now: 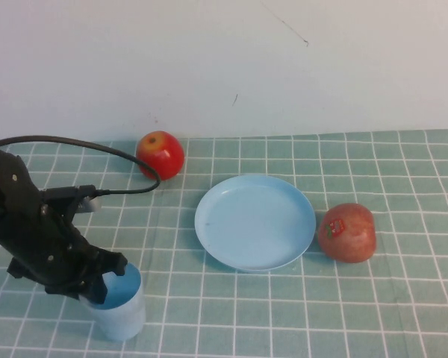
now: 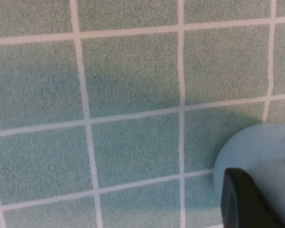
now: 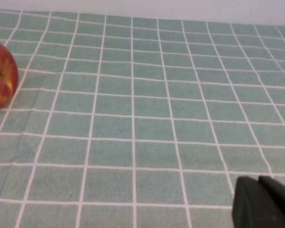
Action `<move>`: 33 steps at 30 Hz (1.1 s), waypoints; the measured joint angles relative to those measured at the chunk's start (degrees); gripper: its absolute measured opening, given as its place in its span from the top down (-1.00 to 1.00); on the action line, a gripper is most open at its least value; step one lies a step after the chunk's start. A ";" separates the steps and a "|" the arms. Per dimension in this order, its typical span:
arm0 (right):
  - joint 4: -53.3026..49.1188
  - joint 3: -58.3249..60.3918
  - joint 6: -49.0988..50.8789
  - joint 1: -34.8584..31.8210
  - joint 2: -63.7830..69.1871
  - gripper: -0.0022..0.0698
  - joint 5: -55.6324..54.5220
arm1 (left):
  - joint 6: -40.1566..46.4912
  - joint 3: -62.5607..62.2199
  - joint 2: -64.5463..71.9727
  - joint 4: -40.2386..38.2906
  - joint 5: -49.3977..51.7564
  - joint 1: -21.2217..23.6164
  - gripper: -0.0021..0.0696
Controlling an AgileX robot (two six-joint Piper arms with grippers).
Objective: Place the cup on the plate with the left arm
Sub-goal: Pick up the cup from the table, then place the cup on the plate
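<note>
The light blue cup (image 1: 121, 309) stands near the table's front left corner. My left gripper (image 1: 108, 282) is at its rim, with the black arm and looping cable behind it. In the left wrist view one black finger (image 2: 247, 202) lies against the cup's outer wall (image 2: 261, 152); the other finger is hidden. The grip looks closed on the cup's rim. The round light blue plate (image 1: 254, 221) lies bare in the middle of the table, to the right of the cup. My right gripper (image 3: 257, 181) hangs shut and empty over the cloth, outside the high view.
A red apple (image 1: 160, 154) sits behind and left of the plate. A second reddish apple (image 1: 347, 232) with a sticker touches the plate's right rim and also shows in the right wrist view (image 3: 1, 76). A green checked cloth (image 1: 388, 298) covers the table.
</note>
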 joint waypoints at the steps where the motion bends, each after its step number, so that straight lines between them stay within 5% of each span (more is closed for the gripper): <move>1: 0.00 0.00 0.00 0.00 0.00 0.95 0.00 | 0.29 -0.18 0.00 -0.41 -0.14 0.00 0.77; 10: 0.00 0.00 0.00 0.00 0.00 0.95 0.10 | 1.45 -12.63 0.10 -1.76 6.45 -0.97 0.90; 25: 0.00 0.00 0.00 0.00 0.00 0.95 0.22 | -3.58 -54.23 19.08 7.45 19.49 -17.01 0.90; 33: 0.00 0.00 0.00 0.00 0.00 0.95 0.22 | -3.56 -69.16 33.65 7.47 23.67 -19.59 0.90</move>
